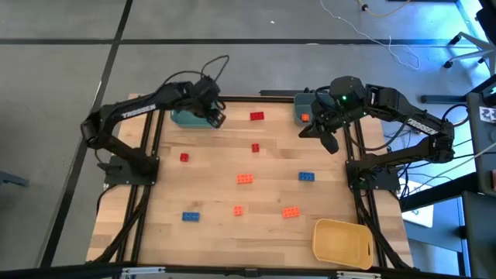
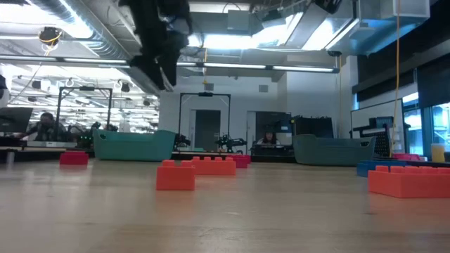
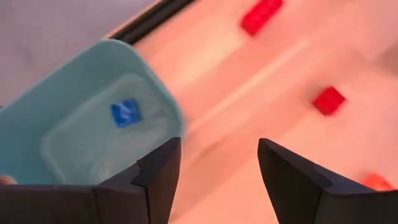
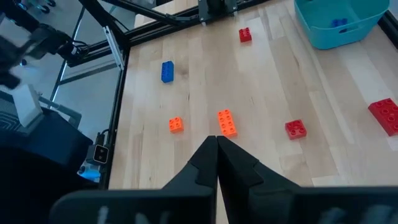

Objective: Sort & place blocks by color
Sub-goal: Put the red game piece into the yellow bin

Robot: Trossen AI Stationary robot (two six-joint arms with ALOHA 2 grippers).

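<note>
A blue block [image 3: 126,112] lies in the teal bin [image 1: 186,118] at the table's upper left in the high view, with the left gripper [image 1: 214,116] just to the right of the bin, jaws apart and empty. The nearest loose piece is an oblong red block [image 1: 256,116], lying left to right, further to the right. The right gripper [image 1: 328,141], upper right, is clenched on nothing.

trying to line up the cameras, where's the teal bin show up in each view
High view: teal bin at the table's far left edge, under the left gripper.
Low view: left of centre, at the far edge.
Left wrist view: fills the left side, one blue block inside.
Right wrist view: top right corner.
Shared landmark in the wrist views: that blue block.
</note>
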